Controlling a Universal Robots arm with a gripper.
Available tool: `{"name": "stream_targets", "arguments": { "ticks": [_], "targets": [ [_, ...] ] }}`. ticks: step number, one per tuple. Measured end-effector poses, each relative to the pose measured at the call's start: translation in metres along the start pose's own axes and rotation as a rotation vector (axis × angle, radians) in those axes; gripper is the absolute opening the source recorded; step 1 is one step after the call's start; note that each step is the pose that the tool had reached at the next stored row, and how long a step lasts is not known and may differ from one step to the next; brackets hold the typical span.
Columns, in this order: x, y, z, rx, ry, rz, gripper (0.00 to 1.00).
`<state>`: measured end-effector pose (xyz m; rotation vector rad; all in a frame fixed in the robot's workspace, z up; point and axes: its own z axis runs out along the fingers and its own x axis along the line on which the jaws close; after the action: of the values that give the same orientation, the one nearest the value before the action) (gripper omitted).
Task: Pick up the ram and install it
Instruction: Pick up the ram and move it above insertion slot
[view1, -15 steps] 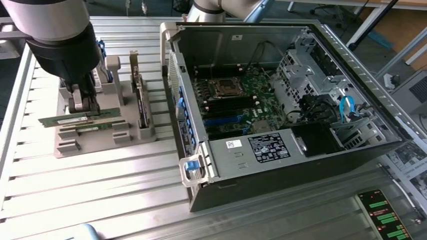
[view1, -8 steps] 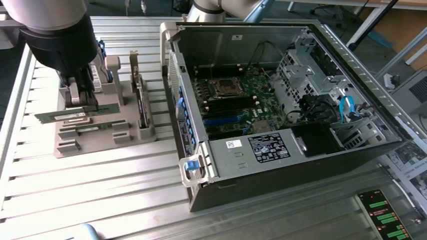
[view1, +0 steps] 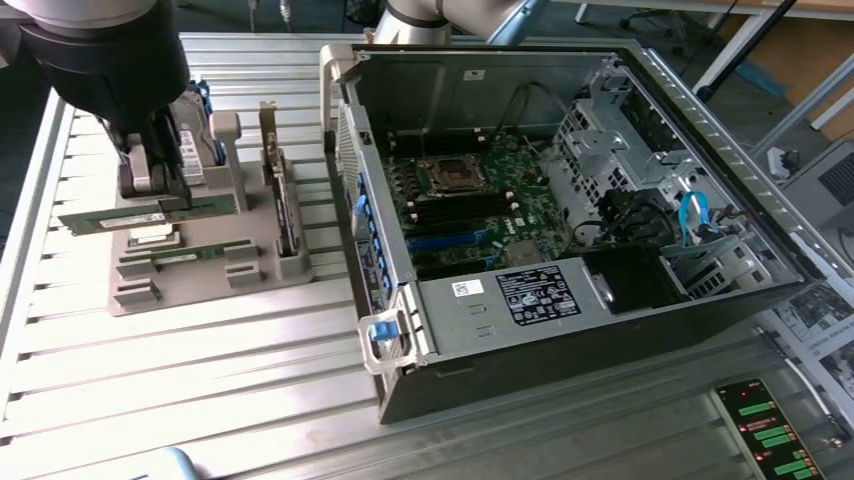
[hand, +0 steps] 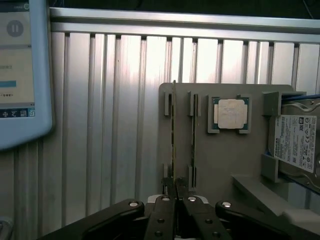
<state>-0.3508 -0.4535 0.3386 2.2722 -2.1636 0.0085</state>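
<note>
Table (view1: 200, 390) ribbed shiny metal; holder (view1: 200, 282) matt grey plastic; ram (view1: 107, 219) green circuit board.

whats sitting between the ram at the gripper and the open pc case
In the exterior view, an expansion card standing upright in the gray holder lies between the ram and the computer case.

Standing here, the arm's wrist (view1: 100, 50) is a chunky black housing at the exterior view's top left, and the gripper (view1: 163, 198) hangs off it pointing down. A paler stretch of the arm (view1: 447, 15) runs along the top edge, further to the exterior view's right. In the wrist view the black fingers (hand: 161, 215) are drawn in almost together. The jaws pinch the thin edge of the ram (hand: 173, 135), with only that sliver between them, and the linkage bars splay out on both sides.
</note>
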Motion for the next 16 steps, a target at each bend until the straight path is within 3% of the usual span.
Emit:
{"name": "stream_targets", "arguments": {
  "ticks": [16],
  "targets": [
    [0.000, -0.0001, -0.0390, 0.0001, -0.0001, 0.000, 0.12]
  ]
}}
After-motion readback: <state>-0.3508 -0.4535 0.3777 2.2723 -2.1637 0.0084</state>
